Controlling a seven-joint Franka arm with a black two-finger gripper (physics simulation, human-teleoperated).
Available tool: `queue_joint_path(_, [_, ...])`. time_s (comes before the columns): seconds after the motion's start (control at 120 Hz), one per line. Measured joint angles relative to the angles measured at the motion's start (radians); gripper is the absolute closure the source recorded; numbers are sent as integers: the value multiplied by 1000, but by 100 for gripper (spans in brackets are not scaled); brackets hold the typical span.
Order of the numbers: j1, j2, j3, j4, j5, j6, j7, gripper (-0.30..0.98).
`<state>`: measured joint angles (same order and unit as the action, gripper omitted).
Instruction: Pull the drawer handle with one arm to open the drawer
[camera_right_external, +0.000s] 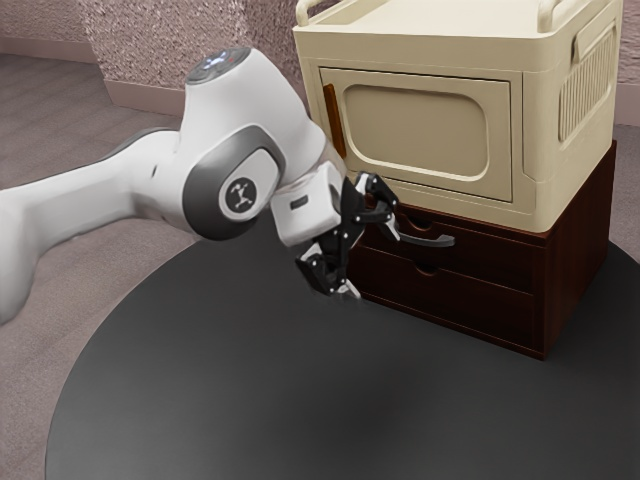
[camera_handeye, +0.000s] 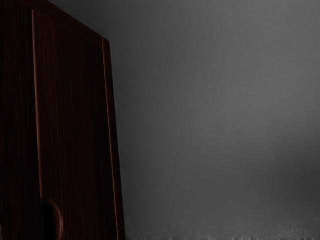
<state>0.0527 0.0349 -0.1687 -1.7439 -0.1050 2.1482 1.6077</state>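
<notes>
One black gripper, released, its fingers spread; it hangs beside a curved grey handle. One dark wooden drawer unit, beneath a cream cabinet.

This looks like a room in a home, though which room I cannot tell. The rough-textured, pinkish-grey wall has a smooth, pale pink baseboard above a grey-mauve floor (faintly lined, like boards). The furniture suits a house too: a round, dark grey table, a dark reddish-brown wooden drawer unit and a cream, round-cornered cabinet on top.
</notes>
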Motion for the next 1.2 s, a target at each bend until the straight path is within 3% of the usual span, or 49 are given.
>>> queue_joint_path(1.2, [-9,117,22,99,0,27,16,0])
